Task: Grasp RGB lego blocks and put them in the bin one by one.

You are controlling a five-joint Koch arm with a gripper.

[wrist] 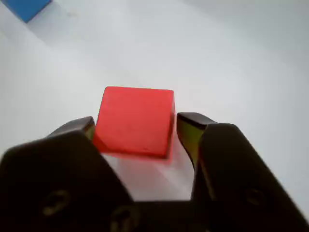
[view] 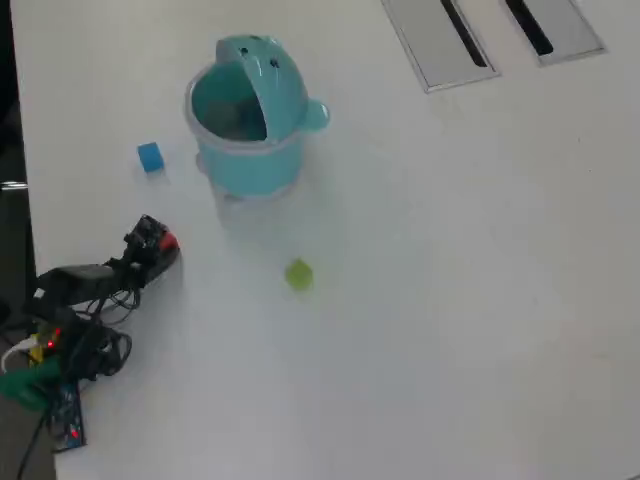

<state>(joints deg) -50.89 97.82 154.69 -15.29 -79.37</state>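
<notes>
Only wrist view: jaws flanking red block [wrist: 135, 121].

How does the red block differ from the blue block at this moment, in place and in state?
The red block sits between the two jaws of the tool, while the blue block lies free on the table. In the overhead view the red block is mostly hidden by the arm, whereas the blue block is in plain sight left of the bin. Both are small cube-like blocks outside the bin.
</notes>
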